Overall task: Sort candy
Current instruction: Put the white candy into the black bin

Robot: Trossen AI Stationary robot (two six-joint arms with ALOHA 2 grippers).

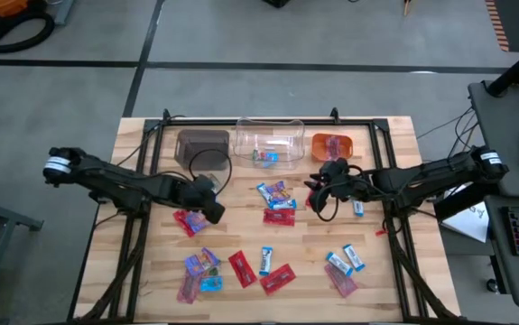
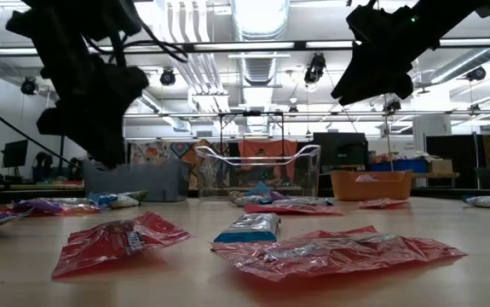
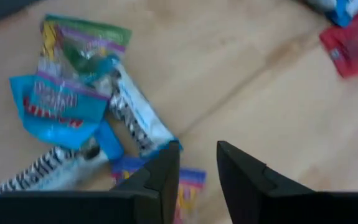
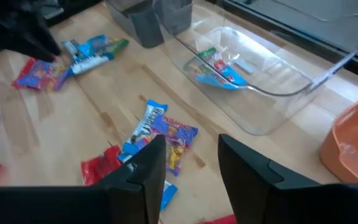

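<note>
Wooden tabletop (image 1: 151, 271) carries three bins in row along far edge: brown bin (image 1: 202, 144), contents not discernible; clear bin (image 1: 268, 142) with few sweets, blue and multicolour wrappers; orange bin (image 1: 332, 145) with red-wrapped sweet. Candy (image 1: 277, 204) mostly loose: cluster at tabletop centre, more scattered toward near edge and both near corners. Left gripper (image 1: 212, 211) above tabletop left of centre, over red sweet, fingers slightly apart, empty. Right gripper (image 1: 319, 194) just right of centre cluster, near orange bin, fingers parted, holding nothing.
</note>
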